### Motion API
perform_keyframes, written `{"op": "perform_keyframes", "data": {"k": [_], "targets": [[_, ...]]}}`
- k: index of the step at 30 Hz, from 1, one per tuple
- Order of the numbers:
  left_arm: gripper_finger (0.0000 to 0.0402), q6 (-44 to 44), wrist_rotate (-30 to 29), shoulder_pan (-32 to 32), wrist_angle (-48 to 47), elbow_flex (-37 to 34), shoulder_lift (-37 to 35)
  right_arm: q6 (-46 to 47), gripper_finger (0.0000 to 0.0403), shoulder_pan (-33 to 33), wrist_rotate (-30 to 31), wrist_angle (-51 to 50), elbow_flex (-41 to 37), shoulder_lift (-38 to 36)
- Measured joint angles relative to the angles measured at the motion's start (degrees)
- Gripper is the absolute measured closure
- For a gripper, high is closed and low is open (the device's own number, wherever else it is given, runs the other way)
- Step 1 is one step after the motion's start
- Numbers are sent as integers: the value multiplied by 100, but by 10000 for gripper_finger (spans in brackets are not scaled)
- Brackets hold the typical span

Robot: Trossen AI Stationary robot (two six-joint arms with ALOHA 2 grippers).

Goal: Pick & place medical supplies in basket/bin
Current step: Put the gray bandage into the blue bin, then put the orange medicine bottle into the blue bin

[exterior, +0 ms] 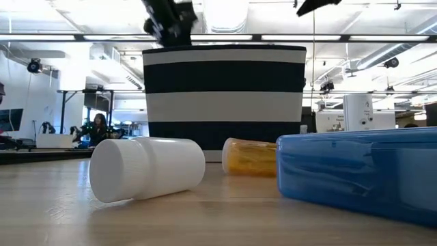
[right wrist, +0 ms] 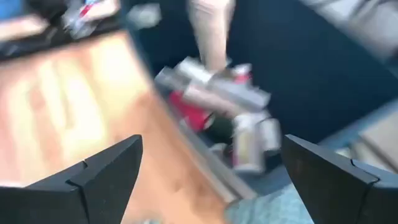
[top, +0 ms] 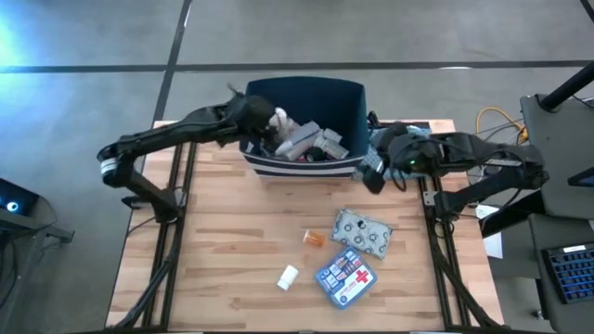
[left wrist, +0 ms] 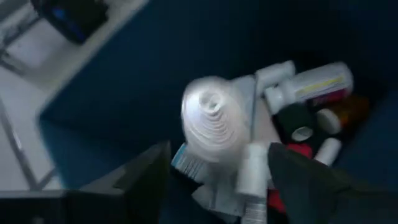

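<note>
The navy-blue bin with white stripes stands at the table's far middle and holds several supplies, among them white bottles. My left gripper is open over the bin's left rim. In its wrist view the fingers stand on either side of a white bandage roll inside the bin, apart from it. My right gripper is open and empty just right of the bin. An orange vial, a grey patterned pouch, a white bottle and a blue first-aid pouch lie on the table.
In the low view the white bottle lies on its side, with the orange vial and blue pouch in front of the striped bin. Bare wood lies left of the loose items. A person sits far behind the table.
</note>
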Motion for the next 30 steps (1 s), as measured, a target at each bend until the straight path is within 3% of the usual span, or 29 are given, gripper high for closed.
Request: {"op": "perform_keyframes", "data": {"k": [5, 15, 21, 30], "targets": [[121, -275, -48, -602, -98, 2, -886, -9, 33, 75, -1053, 36, -342, 330], [117, -2136, -62, -2426, -318, -118, -2433, -150, 33, 730, -1574, 844, -716, 1843], [117, -2772, -236, -3422, -339, -548, -2734, -135, 33, 1127, -1608, 1184, -718, 2790], [116, -3011, -234, -4108, -336, -1145, -2697, 762, 33, 1226, -2027, 2078, -716, 3889]]}}
